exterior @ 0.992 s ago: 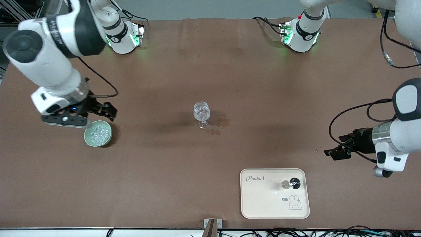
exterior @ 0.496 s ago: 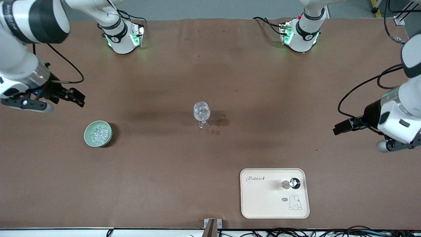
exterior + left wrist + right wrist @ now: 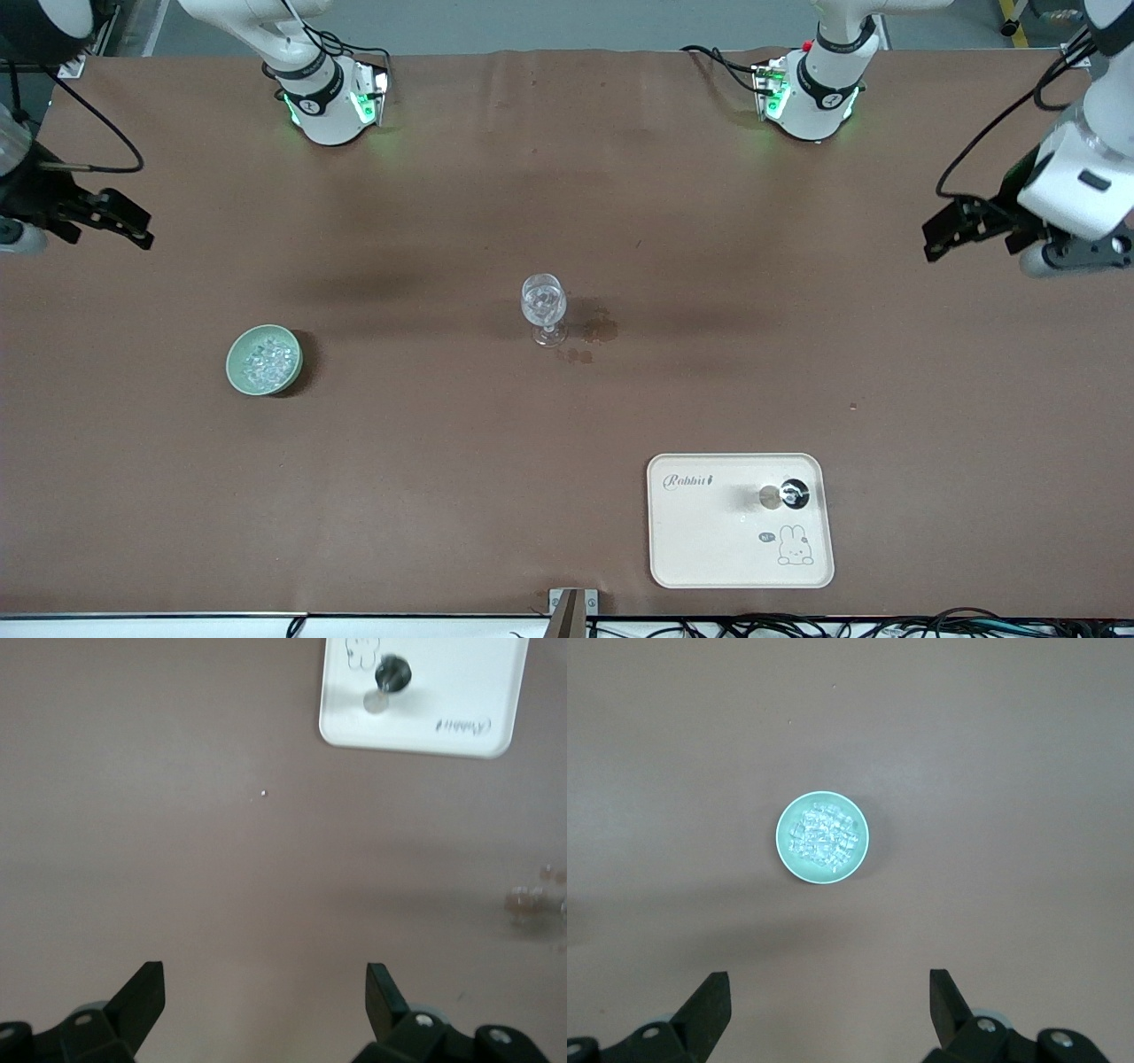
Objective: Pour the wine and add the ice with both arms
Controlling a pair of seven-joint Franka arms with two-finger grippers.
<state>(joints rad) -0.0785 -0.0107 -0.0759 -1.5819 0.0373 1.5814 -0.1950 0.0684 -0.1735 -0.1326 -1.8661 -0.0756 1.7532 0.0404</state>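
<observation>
Glinting ice [image 3: 264, 361], heaped in green bowl [image 3: 237, 377]

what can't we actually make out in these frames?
- Stemmed glass, front view: too small to tell whether it holds ice or liquid; in the left wrist view an edge cuts it off.
- Ice in the green bowl: lumps too small to count.
- Dark round item on the tray: seen from above, identity unclear.
- Right gripper: its arm is cut off by the front view's edge.
</observation>
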